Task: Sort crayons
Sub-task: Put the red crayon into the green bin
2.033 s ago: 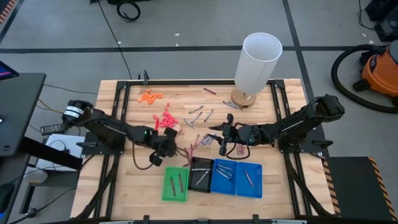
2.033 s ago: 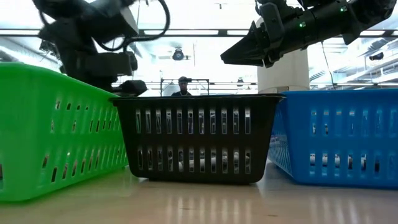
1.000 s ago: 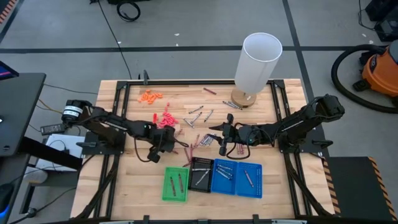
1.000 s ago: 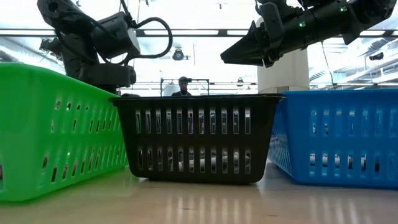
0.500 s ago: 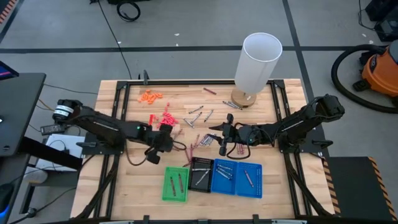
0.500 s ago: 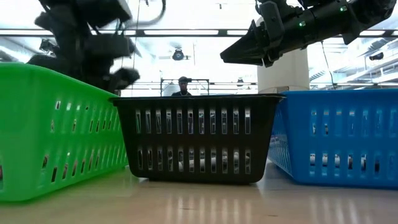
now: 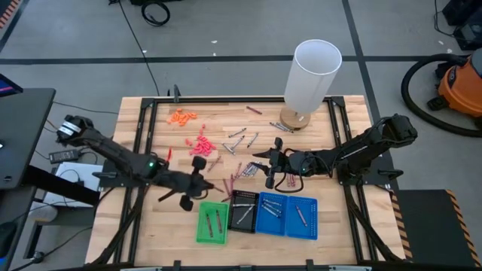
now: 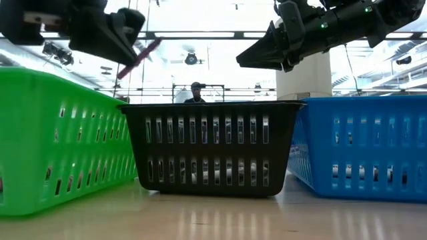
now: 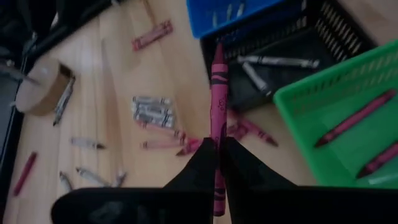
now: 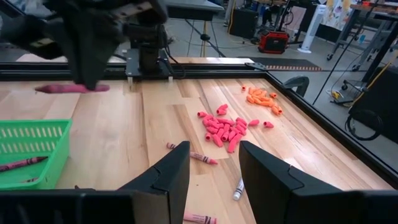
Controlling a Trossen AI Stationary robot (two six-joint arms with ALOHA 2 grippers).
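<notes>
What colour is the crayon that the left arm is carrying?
Dark maroon-red with a black-printed wrapper. The crayon shows best in the left wrist view, pinched in the left tool.

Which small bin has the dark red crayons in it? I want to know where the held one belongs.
The green bin, at the row's left end: two dark red crayons lie inside. The black and left blue bins hold grey ones.

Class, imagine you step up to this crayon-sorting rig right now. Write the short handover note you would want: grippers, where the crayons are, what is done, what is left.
Left gripper: shut on a maroon crayon, raised near the green tray.
Right gripper: open, empty, waiting above the table behind the trays.
Done: two maroon crayons lie in the green tray, grey ones in the black tray, several in the blue trays.
Left: drop the held crayon, then clear the loose crayons scattered mid-table. The orange bits and pink bits sit apart.
</notes>
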